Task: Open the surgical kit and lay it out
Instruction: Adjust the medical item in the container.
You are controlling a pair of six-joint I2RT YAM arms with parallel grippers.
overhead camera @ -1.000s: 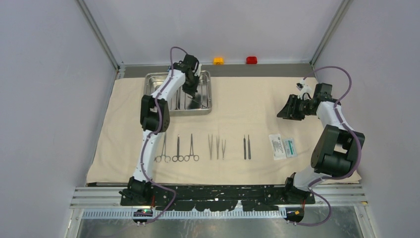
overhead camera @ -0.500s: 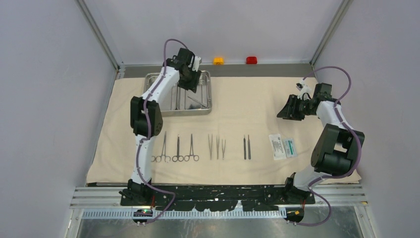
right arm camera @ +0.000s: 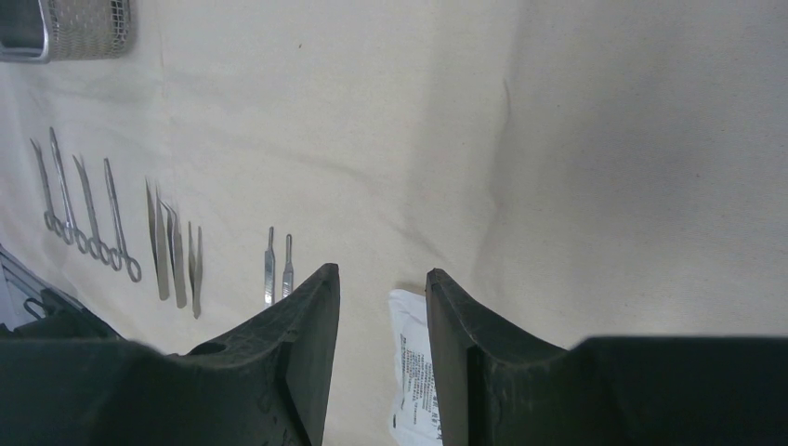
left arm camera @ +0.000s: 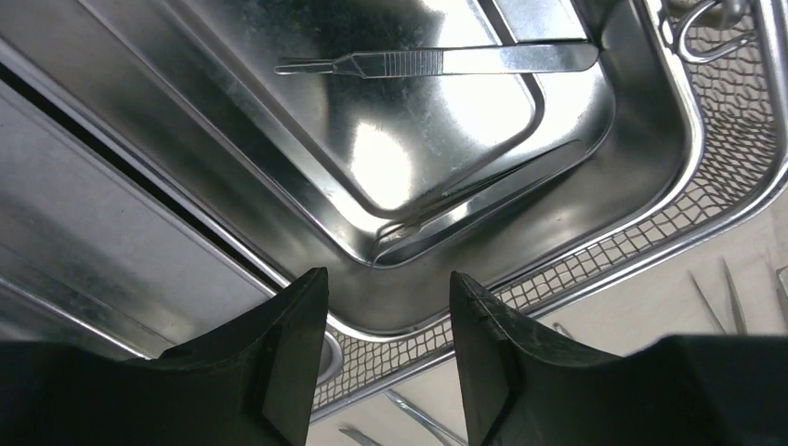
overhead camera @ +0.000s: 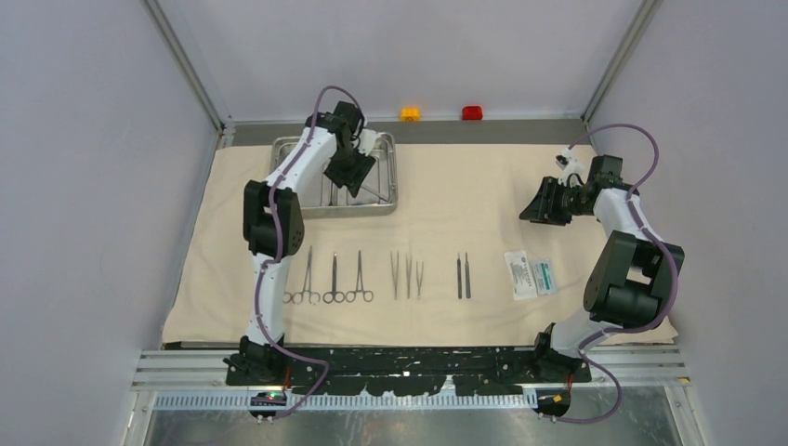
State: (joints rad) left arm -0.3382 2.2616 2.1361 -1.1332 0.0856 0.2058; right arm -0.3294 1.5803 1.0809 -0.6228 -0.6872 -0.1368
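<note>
Over tray (left arm camera: 604, 121) rim | left end effector (left arm camera: 388, 348) spread | thin tool (left arm camera: 437, 62) apart

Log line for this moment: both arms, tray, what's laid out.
left end effector: open, over tray | tray: one thin tool inside | right end effector: open, above cloth | cloth: forceps, tweezers, packet in row

tray (left arm camera: 641, 139) rim fences thin tool (left arm camera: 437, 62), bare cloth (overhead camera: 465, 195) rightward

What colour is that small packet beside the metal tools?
The small flat packet is white and green; top view.
</note>
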